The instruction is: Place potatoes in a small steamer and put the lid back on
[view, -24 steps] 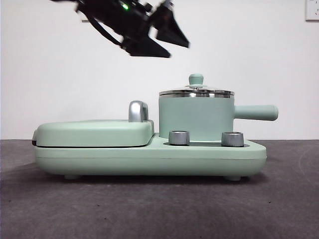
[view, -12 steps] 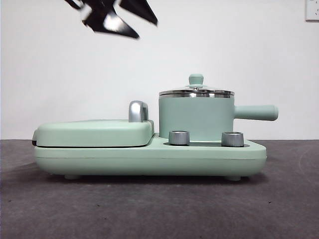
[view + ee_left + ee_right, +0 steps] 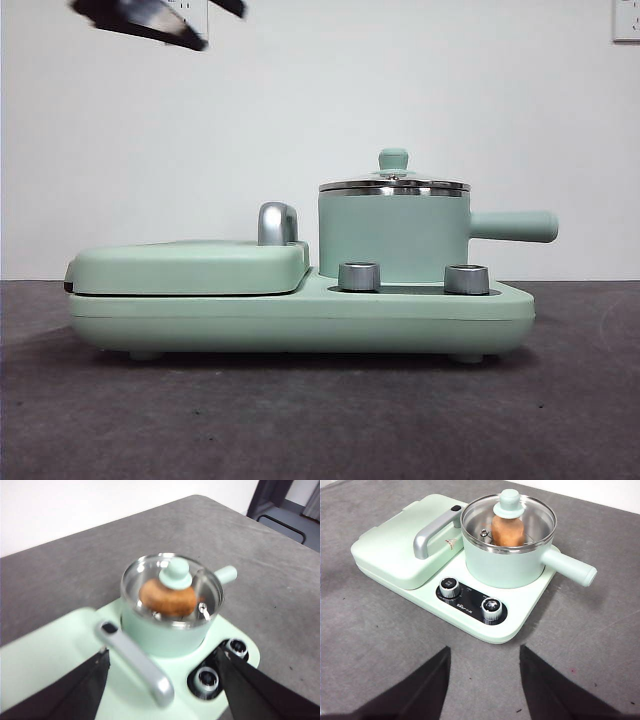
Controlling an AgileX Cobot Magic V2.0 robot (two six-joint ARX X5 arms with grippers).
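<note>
Front view: lid sat on steamer, potato inside. Left claw hung above, open and empty. Right claw open, empty, well apart.

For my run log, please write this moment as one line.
potato: in steamer | lid: on | left gripper: open, empty, above cooker | right gripper: open, empty, waiting

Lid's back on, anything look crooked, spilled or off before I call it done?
Nothing stands out. The lid sits level on the small steamer, with the potato inside under the glass. No spill shows on the appliance base. The left gripper and the right gripper are open and touch nothing.
</note>
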